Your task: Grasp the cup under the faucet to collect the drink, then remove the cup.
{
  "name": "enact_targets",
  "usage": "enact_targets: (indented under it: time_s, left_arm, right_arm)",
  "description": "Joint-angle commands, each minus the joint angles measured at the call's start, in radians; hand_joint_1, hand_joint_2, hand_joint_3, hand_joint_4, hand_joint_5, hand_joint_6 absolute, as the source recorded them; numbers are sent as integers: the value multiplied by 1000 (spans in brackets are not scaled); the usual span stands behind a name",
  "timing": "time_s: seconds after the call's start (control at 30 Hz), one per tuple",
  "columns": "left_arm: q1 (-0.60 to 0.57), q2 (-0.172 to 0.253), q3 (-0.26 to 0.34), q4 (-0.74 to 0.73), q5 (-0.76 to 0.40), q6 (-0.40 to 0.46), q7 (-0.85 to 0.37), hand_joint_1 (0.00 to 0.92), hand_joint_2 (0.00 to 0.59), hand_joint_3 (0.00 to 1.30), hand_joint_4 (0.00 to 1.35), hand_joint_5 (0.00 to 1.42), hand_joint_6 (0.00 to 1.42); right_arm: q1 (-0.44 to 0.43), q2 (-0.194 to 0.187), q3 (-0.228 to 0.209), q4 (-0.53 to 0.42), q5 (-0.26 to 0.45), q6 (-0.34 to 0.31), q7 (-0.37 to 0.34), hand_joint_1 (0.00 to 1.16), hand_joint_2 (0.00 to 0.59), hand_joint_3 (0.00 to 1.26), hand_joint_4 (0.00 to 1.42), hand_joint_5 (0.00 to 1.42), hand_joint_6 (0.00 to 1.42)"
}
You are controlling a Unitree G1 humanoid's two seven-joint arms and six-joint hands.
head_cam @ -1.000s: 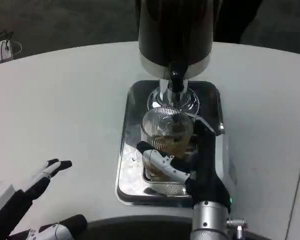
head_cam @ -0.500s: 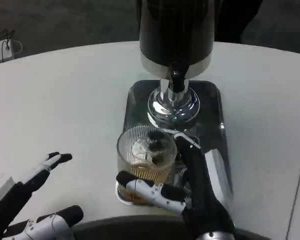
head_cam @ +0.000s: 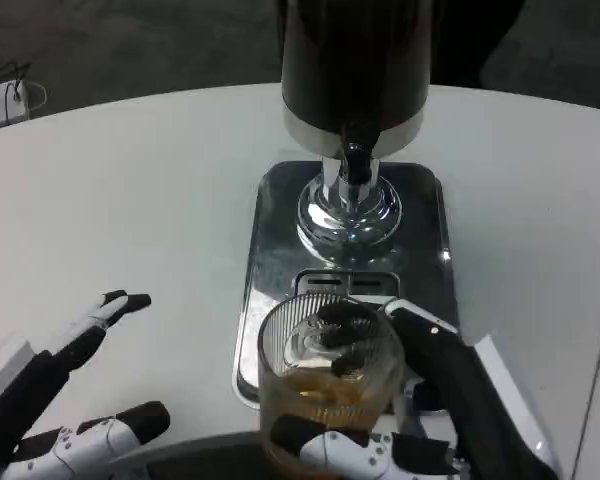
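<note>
At the far left, your left hand (head_cam: 65, 400) hovers high over the white table (head_cam: 130, 190), fingers spread apart and holding nothing. Moving right, your right hand (head_cam: 430, 410) wraps around the cup (head_cam: 328, 385), fingers clamped on its lower wall. The cup is a clear ribbed glass with amber drink in its bottom part, held at the near edge of the silver drip tray (head_cam: 270, 230), well clear of the faucet (head_cam: 355, 160) behind it. You appear to be on the removal step. Next, judge a level carry to bare table and a gentle set-down, since tilting could spill the drink.
</note>
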Motion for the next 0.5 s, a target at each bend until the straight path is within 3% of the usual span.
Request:
enact_targets:
  time_s: [0.03, 0.3, 0.5]
  left_arm:
    - [2, 17, -21, -41, 10, -29, -9, 0, 52, 118, 4, 50, 139]
    - [48, 39, -53, -171, 84, -80, -28, 0, 57, 64, 0, 0, 87]
    - [107, 46, -54, -307, 137, -84, -55, 0, 57, 19, 0, 0, 42]
  right_arm:
    - [43, -45, -77, -156, 39, -14, 81, 946, 216, 1063, 1239, 1384, 1424]
    - [51, -112, -269, -256, 125, -2, 201, 950, 183, 1061, 1224, 1370, 1424]
    - [29, -149, -348, -272, 164, -19, 257, 955, 161, 1061, 1224, 1370, 1424]
